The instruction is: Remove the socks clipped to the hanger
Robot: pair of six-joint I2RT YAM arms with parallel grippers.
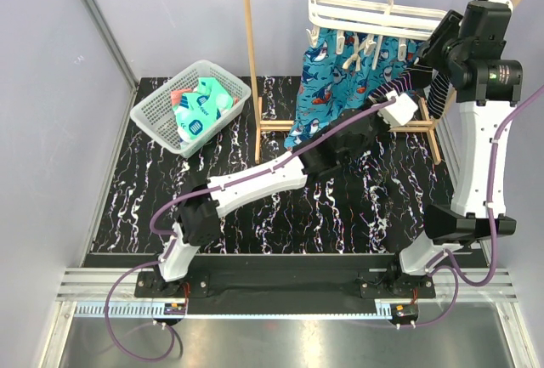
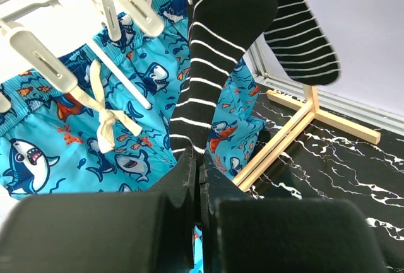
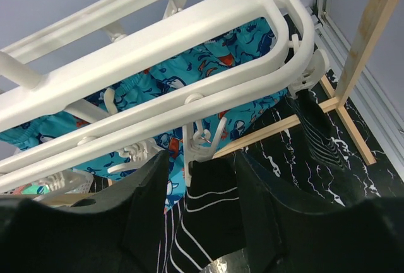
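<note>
The white slatted hanger [image 1: 374,13] hangs by its hook from the wooden rack, over blue shark-print shorts. Two black-and-white striped socks hang clipped at its right end. My left gripper [image 1: 378,104] is shut on the lower end of one striped sock [image 2: 211,65], its jaws [image 2: 197,159] pressed together on the fabric. The second striped sock [image 2: 306,33] hangs beside it. My right gripper [image 3: 202,159] is open at the hanger's right end [image 3: 189,46], jaws either side of the clip [image 3: 205,135] that holds the striped sock [image 3: 211,216]. The other sock [image 3: 319,131] hangs from the end clip.
A white mesh basket [image 1: 153,100] at the back left holds teal [image 1: 200,111] and coral [image 1: 180,96] cloth. The wooden rack's post [image 1: 250,53] and foot [image 2: 297,128] stand on the black marbled mat. Shark shorts [image 1: 327,83] hang behind. Empty clips [image 2: 129,8] dangle.
</note>
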